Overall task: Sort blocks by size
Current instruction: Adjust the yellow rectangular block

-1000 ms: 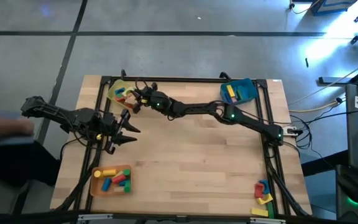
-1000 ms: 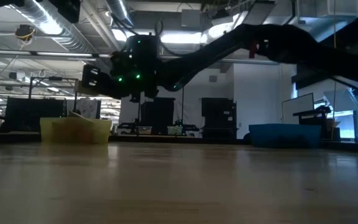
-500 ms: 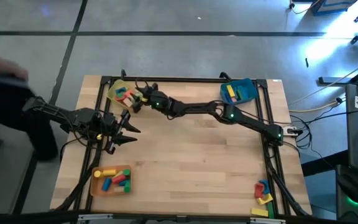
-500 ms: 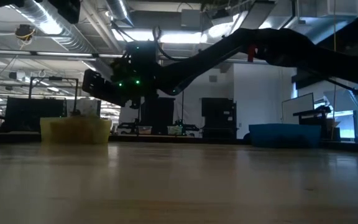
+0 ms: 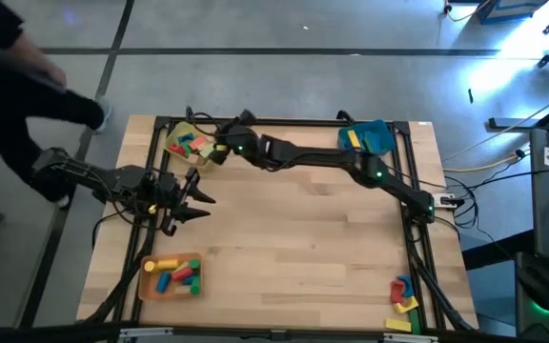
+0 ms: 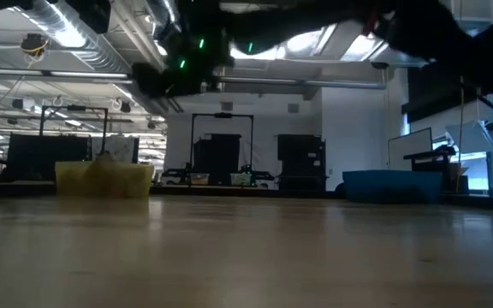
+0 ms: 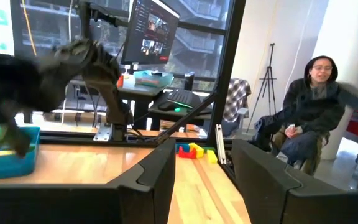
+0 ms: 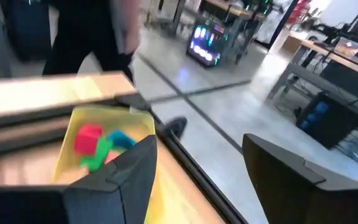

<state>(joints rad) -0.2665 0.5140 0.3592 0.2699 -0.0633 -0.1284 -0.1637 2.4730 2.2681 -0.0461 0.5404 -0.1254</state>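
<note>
Sorting looks mostly done at this point. The yellow tray (image 5: pixel 181 143) at the far left corner holds red, green and blue blocks (image 8: pixel 98 144), the orange tray (image 5: pixel 171 275) near the front has its own batch, and the blue tray (image 5: pixel 370 138) has a yellow piece. A few loose blocks (image 5: pixel 403 293) sit at the front right corner of the bench (image 5: pixel 294 248), so that's what's left. The right gripper (image 8: pixel 194 165) hangs by the yellow tray, fingers spread and empty. The left gripper (image 7: pixel 202 177) waits at the left side, also spread apart.
</note>
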